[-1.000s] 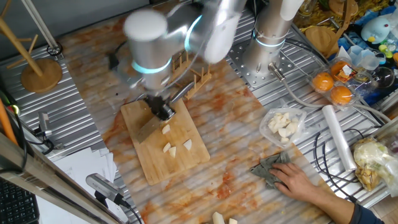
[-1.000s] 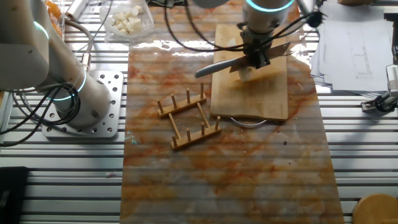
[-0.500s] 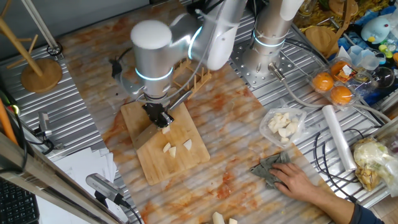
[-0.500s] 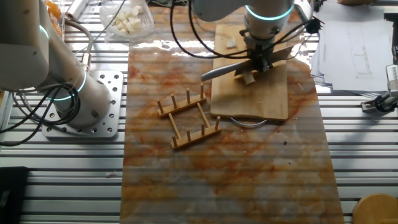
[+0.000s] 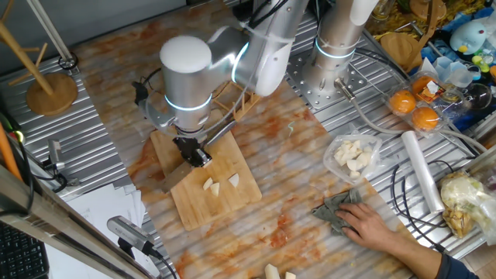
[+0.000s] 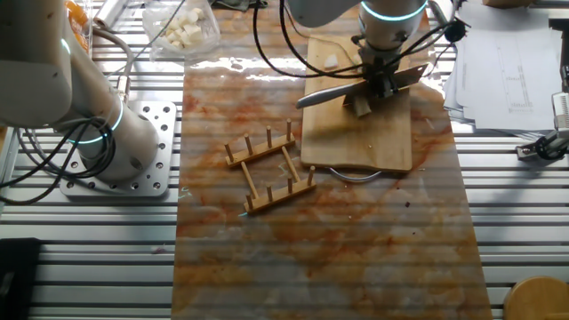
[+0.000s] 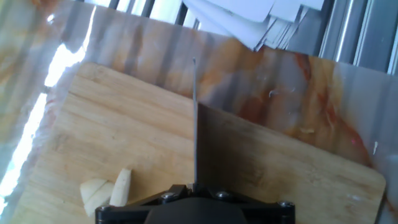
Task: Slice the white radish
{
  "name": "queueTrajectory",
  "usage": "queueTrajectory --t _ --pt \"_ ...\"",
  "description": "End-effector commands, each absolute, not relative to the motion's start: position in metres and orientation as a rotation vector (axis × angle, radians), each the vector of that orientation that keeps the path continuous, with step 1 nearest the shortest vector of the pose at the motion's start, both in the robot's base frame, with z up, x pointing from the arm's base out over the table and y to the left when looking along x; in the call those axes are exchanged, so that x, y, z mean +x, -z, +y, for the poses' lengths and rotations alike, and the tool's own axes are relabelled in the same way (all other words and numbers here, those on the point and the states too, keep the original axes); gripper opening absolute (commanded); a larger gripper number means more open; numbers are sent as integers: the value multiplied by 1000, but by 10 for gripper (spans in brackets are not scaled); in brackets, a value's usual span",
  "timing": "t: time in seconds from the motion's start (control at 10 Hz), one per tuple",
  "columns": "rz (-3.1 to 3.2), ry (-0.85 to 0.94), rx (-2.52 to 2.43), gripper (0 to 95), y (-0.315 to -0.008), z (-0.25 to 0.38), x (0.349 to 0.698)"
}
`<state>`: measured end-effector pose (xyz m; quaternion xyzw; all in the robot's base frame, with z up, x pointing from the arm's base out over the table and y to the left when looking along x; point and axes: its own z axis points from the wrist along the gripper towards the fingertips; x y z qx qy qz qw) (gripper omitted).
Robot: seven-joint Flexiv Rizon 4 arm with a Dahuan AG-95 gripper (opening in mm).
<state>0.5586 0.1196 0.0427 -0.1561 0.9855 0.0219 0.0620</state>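
Arm bent low, end effector clamped, pointing down.

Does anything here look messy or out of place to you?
A few things. Two pale chunks lie off the cutting board, near the table's front edge. The orange-red marbling on the table mat is just its pattern. A person's hand rests on a grey cloth near the working arm.

Gripper clamps knife over cutting board; radish piece beneath.

Gripper with knife now lower
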Motion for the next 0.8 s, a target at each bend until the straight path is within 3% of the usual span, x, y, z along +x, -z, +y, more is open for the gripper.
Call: queueTrajectory --t 0.1,0.3,0.4,0.8 --pt "3017 -125 -473 0 -72 121 559" --pt "3020 -132 -460 0 -79 121 559" --pt "3035 -127 -434 0 -99 120 559" --pt "3037 -116 -402 0 -102 101 544"
